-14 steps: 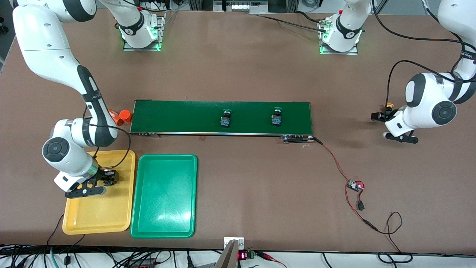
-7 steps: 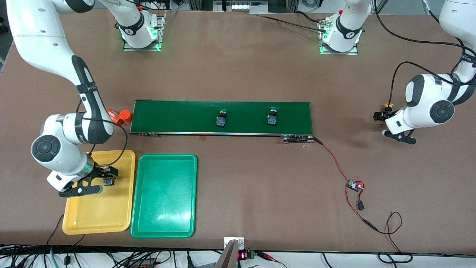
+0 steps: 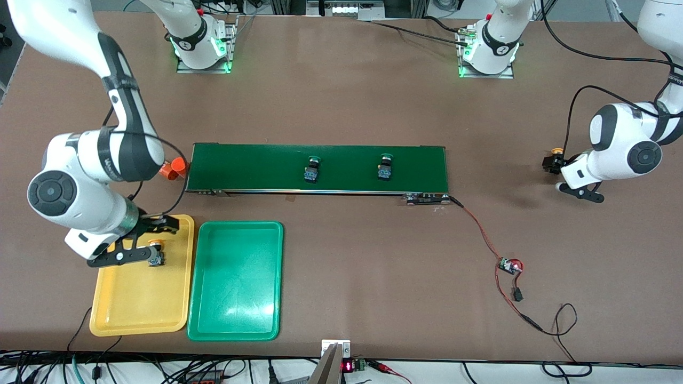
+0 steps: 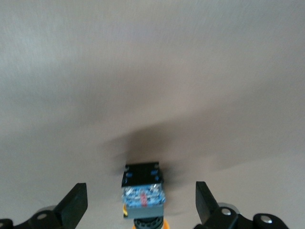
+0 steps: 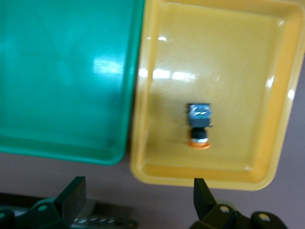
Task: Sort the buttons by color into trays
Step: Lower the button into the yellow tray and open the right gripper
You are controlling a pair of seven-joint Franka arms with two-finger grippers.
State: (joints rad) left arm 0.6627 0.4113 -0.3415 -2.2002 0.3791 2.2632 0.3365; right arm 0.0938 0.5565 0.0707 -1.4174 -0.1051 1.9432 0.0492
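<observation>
One yellow button lies in the yellow tray, matching its color; the right gripper hovers over it, open and empty. Two green buttons sit mid-belt. The left gripper, open and empty, straddles another yellow button near the table's edge.

A brown desk fills most of the frame. A long dark-green conveyor belt lies across its middle. An orange cylinder sits at the belt's left end. From the belt's lower right corner a red cable runs down to a small circuit board at lower right.
</observation>
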